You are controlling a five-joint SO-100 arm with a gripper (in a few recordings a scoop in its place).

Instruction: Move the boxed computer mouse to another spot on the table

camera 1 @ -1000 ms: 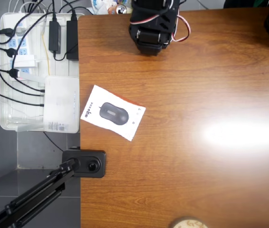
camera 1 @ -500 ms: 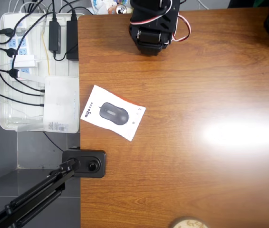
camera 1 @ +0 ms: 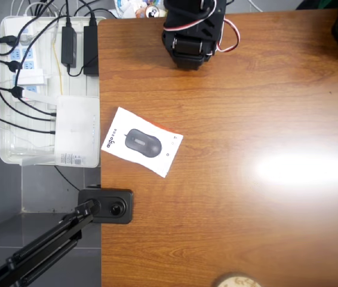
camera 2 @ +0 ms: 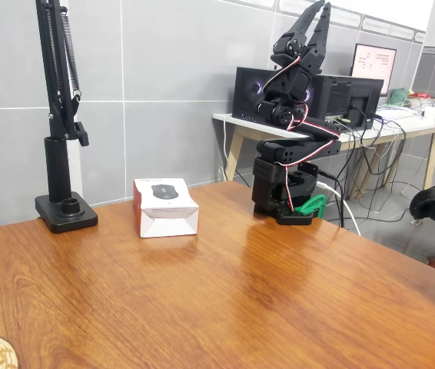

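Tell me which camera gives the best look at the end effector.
The fixed view. There the end effector stands raised high above the arm's base, pointing up, its two fingers drawn close together against the wall, well clear of the boxed computer mouse on the table. The overhead view shows the arm from straight above, so the fingers cannot be told apart.

Boxed computer mouse [camera 1: 142, 142] on table [camera 1: 246, 119]

My arm folded upright at the back of the counter, box well clear of it.
My hand [camera 2: 315, 17] points up above my black base [camera 2: 283, 188], fingers slightly parted, holding nothing. The boxed computer mouse [camera 2: 164, 206] sits flat on the counter [camera 2: 225, 300] to the left of my base, well apart from it. Left of the box stands a black lamp-arm stand [camera 2: 64, 207], near the counter's back edge.
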